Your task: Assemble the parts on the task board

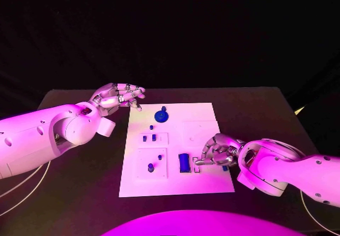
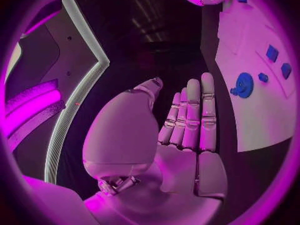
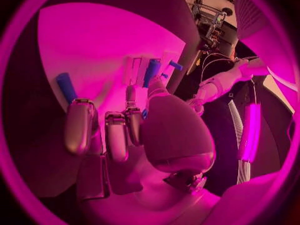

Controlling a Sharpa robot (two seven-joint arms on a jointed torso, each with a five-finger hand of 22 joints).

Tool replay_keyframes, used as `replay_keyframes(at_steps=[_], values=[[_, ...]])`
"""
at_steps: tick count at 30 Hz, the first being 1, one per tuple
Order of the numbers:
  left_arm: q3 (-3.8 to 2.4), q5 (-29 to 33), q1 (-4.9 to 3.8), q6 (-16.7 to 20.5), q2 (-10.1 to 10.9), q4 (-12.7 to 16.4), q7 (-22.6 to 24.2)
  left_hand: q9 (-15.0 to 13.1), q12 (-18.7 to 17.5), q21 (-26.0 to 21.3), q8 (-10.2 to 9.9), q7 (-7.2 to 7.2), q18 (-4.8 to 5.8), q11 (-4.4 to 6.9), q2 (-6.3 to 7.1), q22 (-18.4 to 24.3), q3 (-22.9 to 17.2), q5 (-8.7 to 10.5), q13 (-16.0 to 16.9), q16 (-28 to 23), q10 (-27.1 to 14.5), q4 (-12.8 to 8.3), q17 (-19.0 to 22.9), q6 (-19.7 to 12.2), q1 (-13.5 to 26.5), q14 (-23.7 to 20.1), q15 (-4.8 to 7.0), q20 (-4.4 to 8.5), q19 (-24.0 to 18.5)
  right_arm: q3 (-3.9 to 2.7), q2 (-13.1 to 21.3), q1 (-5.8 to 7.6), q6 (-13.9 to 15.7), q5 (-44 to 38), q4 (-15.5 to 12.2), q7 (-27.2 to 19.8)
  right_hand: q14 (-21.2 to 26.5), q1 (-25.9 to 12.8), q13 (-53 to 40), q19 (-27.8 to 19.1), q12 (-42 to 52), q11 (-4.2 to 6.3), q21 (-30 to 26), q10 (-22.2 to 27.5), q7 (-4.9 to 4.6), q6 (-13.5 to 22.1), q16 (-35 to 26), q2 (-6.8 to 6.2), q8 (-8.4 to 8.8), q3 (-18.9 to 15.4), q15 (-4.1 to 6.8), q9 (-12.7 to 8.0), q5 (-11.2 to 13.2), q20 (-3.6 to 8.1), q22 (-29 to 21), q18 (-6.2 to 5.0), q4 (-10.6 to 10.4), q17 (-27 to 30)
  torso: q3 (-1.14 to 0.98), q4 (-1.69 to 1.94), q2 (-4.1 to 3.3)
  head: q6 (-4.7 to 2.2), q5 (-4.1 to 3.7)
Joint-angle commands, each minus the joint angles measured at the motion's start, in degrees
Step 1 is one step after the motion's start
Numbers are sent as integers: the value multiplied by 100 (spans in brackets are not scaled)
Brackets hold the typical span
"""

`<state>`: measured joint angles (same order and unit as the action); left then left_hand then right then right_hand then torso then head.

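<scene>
My right hand hovers well above the task board, fingers curled next to the upright blue block, can't tell if gripping anything, prob lining up a part; left hand empty, fingers straight, parked off board near blue gear.

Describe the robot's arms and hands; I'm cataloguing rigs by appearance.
Both arms have smooth, rounded white shells with small dark screw dots. A thin pale cable hangs under the left arm. The left hand and right hand are silver metal, with segmented fingers and broad smooth palm covers.
</scene>
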<state>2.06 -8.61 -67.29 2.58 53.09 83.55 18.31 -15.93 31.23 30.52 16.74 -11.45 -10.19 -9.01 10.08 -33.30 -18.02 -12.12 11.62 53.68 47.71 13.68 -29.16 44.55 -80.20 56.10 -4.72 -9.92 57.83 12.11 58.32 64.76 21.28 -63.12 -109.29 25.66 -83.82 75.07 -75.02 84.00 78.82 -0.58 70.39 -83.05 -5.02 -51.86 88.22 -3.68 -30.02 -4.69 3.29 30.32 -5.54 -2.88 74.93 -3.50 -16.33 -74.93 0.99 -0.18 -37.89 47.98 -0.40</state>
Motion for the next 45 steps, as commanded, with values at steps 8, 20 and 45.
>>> replay_keyframes(at_steps=[8, 20, 45], values=[[-3, 72, 0, -83, -52, 14, 180, -7, 33, -23, 38, -134, -23, 8, 16, 7, 39, 2, -5, -23, -44, 13, 6, -21, -46, -44, -14, -15, 44, 4, 673, 139, 1, -89, -52, -417, -522, 102, -607, 158, -43, -19, 52, 34, -13, 48, -10, -23, 28, 21, -26, -3, -25, -12, 1090, 39, 33, -1050, 5, -1, 0, -8, -119], [-3, 78, 0, -77, -77, 13, 186, -7, 33, -23, 38, -134, -23, 8, 16, 7, 39, 2, -5, -23, -44, 13, 6, -21, -46, -44, -14, -15, 44, 33, 1025, -155, -176, -975, -110, -54, -526, 54, -632, 174, -11, -16, 115, 8, -1, -38, -2, -4, 6, -22, -30, 17, 15, -22, 1104, 48, -19, -1070, -1, 0, -9, -23, -171], [0, 74, 0, -118, -65, 0, 117, -7, 40, -35, 43, -132, -24, 10, 11, 15, 55, 0, -7, -23, -41, 25, 12, -20, -61, -46, -14, -14, 53, 55, 804, -354, -193, -1307, 56, 285, -526, 102, -642, 179, 1, 31, 124, -12, 53, -153, -4, 68, -49, -33, 7, 60, -1, -2, 1106, 47, 15, -1066, -5, 9, -8, 50, -159]])
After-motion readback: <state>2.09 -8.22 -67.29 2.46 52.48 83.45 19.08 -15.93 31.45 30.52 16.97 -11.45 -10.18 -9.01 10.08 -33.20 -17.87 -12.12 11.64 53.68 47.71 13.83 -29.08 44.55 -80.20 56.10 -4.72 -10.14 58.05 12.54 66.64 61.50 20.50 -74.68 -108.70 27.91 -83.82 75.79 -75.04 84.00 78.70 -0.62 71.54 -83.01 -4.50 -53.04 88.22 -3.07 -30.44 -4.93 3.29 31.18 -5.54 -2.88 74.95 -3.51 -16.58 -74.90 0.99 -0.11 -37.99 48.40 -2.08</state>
